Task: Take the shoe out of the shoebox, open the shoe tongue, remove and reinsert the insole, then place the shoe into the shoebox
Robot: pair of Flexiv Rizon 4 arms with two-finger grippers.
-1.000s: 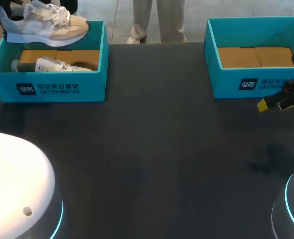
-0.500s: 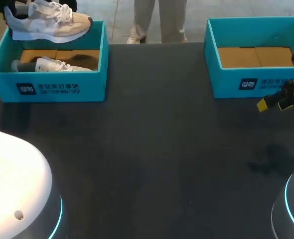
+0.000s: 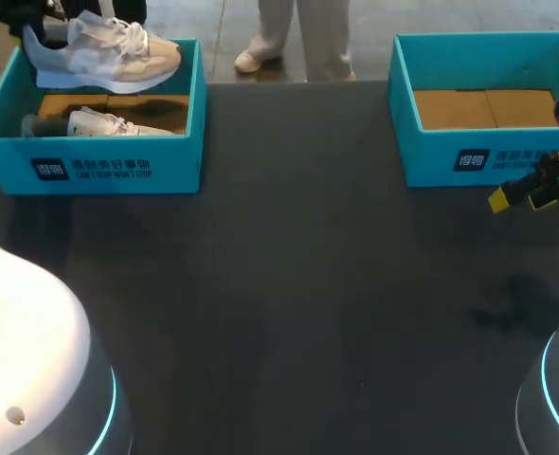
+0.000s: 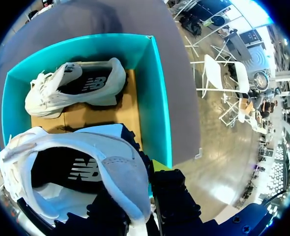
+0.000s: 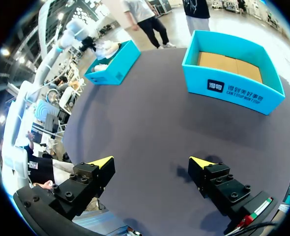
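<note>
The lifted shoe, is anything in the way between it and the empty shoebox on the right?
Nothing visible does. The shoe hangs above the left box, and the right end effector sits in front of the empty shoebox, not over it.

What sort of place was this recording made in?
Probably a robot test bench set up for shoe packing: a dark table, the left shoebox and right shoebox, both teal, a white sneaker held above the left one, and the yellow-tipped right hand open over the table.
</note>
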